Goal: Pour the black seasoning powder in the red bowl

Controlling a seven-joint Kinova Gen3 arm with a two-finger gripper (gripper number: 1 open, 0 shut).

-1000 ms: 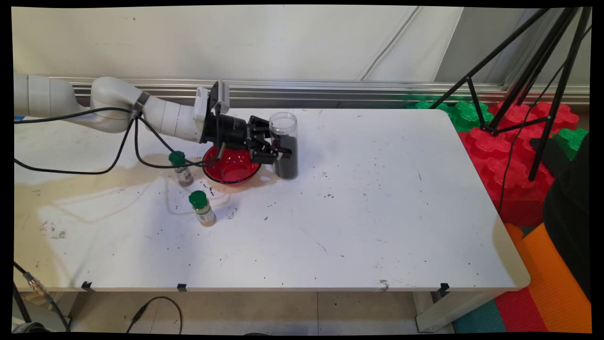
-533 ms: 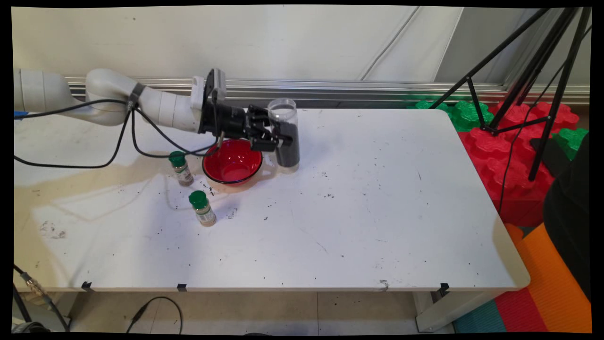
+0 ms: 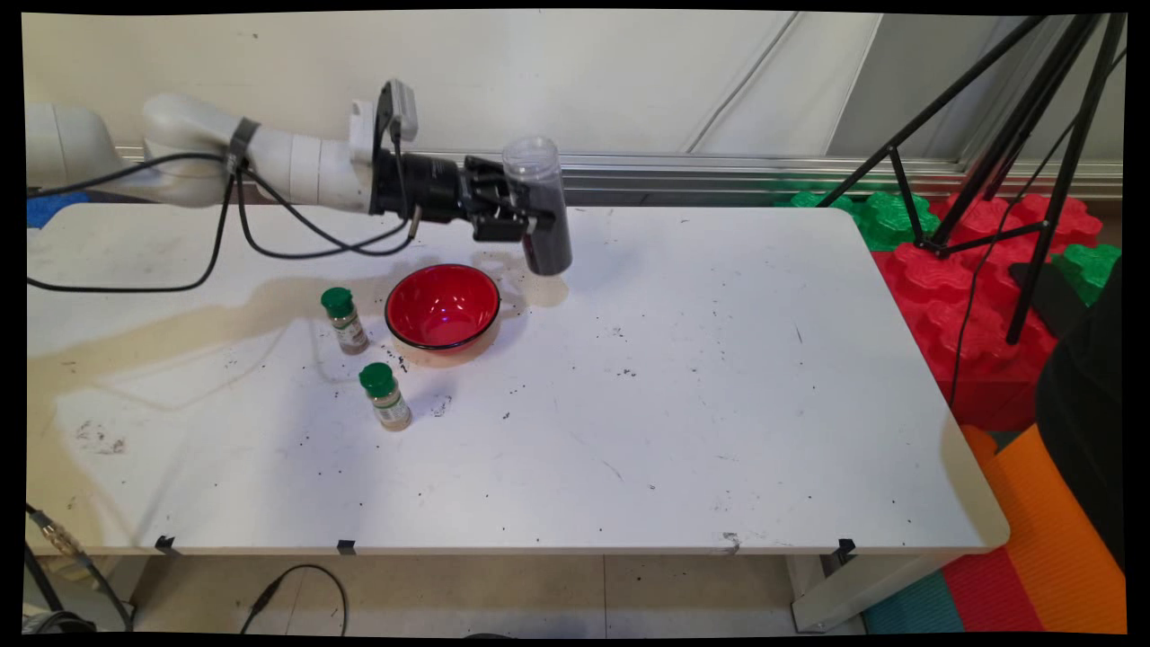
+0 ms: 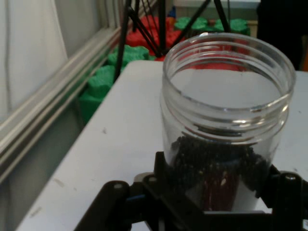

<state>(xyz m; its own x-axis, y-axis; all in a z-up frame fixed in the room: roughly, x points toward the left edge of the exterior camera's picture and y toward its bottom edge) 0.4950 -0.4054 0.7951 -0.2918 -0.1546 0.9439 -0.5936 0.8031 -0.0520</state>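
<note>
My gripper (image 3: 530,225) is shut on a clear open-topped jar (image 3: 537,205) partly filled with dark grains. The jar hangs above the table, slightly tilted, just beyond and to the right of a red bowl (image 3: 442,306). In the hand view the jar (image 4: 226,125) fills the middle, its open mouth upward and the dark grains low inside, with my gripper (image 4: 216,197) clamped round its lower body. Two small spice bottles with green caps stand left of the bowl, one (image 3: 343,320) close beside it and one (image 3: 384,395) nearer the front.
Dark specks are scattered over the white table (image 3: 683,404). Red and green foam blocks (image 3: 970,296) and a black tripod (image 3: 1015,162) stand past the table's right edge. Black cables (image 3: 225,243) hang from the arm over the left of the table.
The gripper has lifted the jar off the table, up and slightly back, uncovering the red bowl's far rim. The bowl and the two bottles have not moved.
</note>
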